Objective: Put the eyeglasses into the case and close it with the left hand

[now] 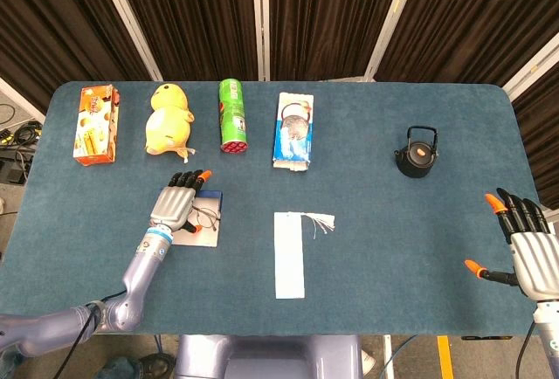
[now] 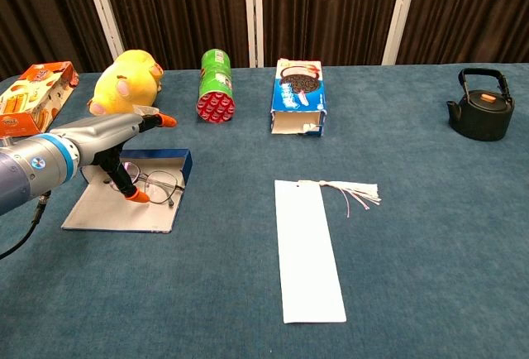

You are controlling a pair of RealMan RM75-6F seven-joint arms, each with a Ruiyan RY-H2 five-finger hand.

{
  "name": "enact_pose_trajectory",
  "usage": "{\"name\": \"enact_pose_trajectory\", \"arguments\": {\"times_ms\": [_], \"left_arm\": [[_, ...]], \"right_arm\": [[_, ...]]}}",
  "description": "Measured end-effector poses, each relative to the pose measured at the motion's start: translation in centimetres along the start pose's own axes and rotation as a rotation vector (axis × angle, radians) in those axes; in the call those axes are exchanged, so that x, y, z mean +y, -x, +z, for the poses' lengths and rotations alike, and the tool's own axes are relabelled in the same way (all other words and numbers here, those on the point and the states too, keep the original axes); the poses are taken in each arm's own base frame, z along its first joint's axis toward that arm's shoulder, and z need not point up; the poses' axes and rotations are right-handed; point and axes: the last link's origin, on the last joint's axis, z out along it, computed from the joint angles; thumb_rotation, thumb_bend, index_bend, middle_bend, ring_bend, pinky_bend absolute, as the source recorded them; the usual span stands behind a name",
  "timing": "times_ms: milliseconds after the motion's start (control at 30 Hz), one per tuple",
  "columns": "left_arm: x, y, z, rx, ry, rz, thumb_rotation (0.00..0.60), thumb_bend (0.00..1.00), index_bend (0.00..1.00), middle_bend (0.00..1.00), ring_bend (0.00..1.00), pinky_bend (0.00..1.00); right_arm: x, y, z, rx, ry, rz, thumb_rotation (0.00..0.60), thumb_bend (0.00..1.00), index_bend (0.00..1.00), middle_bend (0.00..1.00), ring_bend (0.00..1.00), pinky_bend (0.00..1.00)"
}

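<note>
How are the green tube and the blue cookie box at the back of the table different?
The green tube is a round canister; the blue cookie box is flat and rectangular. The tube's near end is a closed red cap, while the box's near end shows torn-open white flaps. The tube looks narrower than the box. Both lie on their sides on the blue table, ends toward the robot, next to each other.
</note>
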Motion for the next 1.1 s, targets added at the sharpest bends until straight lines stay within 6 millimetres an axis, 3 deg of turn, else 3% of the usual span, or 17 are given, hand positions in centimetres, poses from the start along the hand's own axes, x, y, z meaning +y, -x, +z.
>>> {"name": "enact_pose_trajectory", "arguments": {"times_ms": [500,1100], "left_arm": [[0.2,0.4,1.6,0.012,-0.019,0.063,0.600,0.13,0.00,0.00,0.00,0.00],[-2.3,-1.1,2.8,0.031,-0.063,0.049,0.600,0.13,0.00,0.00,0.00,0.00]], "right_arm": [[-0.1,0.2,0.0,-0.007,-0.005,0.000,0.600,0.00,0.00,0.00,0.00,0.00],[-0.1,0.6,0.2,-0.017,-0.001,-0.012,0.600,0.00,0.00,0.00,0.00,0.00]]}}
